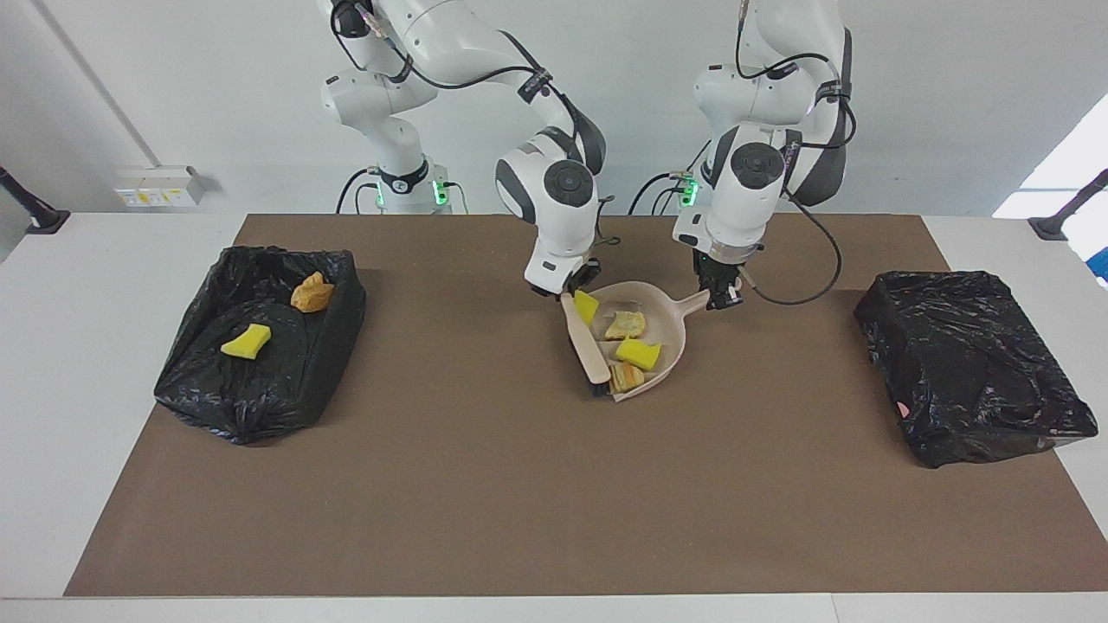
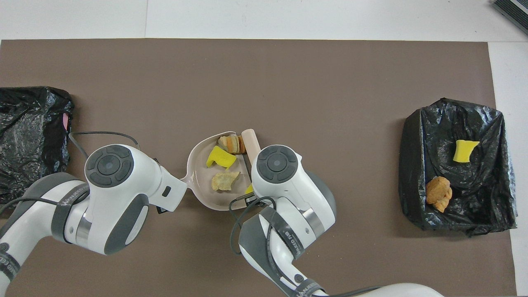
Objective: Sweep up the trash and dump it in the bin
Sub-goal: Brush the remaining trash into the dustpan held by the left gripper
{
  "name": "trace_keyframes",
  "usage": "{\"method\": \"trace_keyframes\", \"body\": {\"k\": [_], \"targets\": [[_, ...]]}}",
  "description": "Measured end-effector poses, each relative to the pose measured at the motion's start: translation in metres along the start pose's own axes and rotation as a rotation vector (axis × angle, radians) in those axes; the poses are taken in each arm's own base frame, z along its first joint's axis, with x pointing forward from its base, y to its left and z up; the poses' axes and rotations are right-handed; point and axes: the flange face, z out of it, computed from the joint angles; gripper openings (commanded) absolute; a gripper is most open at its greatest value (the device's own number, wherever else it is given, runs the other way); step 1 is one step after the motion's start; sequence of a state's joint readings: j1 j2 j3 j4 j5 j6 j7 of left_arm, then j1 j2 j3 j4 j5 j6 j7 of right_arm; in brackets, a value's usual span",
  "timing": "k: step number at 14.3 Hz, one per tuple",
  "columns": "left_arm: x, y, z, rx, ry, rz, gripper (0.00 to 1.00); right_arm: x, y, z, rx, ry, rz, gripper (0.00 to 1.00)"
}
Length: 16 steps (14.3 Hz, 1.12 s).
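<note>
At frame center, the right gripper (image 1: 567, 292) clamps the brush (image 1: 587, 350) across the dustpan's (image 1: 673, 333) mouth — four trash pieces (image 1: 638, 353) inside. The left gripper (image 1: 720, 298) grips the pan's handle. Two pieces lie in the left-frame bin (image 1: 260, 381).

brown mat (image 1: 519, 484) on white table (image 1: 86, 346)

Two arms are seen, built of glossy white rounded shells with dark grey bands at the joints. Each wrist is capped by a dark grey round disc, as on the left arm (image 1: 756, 164) and the right arm (image 1: 567, 183). Black cables are looped along both arms and hang loose near the wrists. Small green lights are lit at the bases. Grey lettering is printed on a dark forearm band. The grippers are black.
</note>
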State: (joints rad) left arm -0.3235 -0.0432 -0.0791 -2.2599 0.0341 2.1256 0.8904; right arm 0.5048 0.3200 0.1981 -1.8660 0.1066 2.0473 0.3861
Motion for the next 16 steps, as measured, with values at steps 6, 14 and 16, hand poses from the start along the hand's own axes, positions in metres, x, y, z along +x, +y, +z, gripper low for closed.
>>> {"method": "trace_keyframes", "body": {"k": [6,14,16], "targets": [[0.0,0.001,0.001,-0.004,0.002,-0.013,0.0,-0.008,-0.046,-0.019,0.107,-0.009,0.168,0.0],[0.0,0.001,0.001,-0.015,0.014,-0.032,0.0,-0.009,-0.039,-0.075,0.182,0.024,0.202,0.0],[0.0,0.001,0.001,-0.015,0.015,-0.036,0.0,-0.013,-0.027,-0.1,0.195,0.043,0.215,0.0]]}}
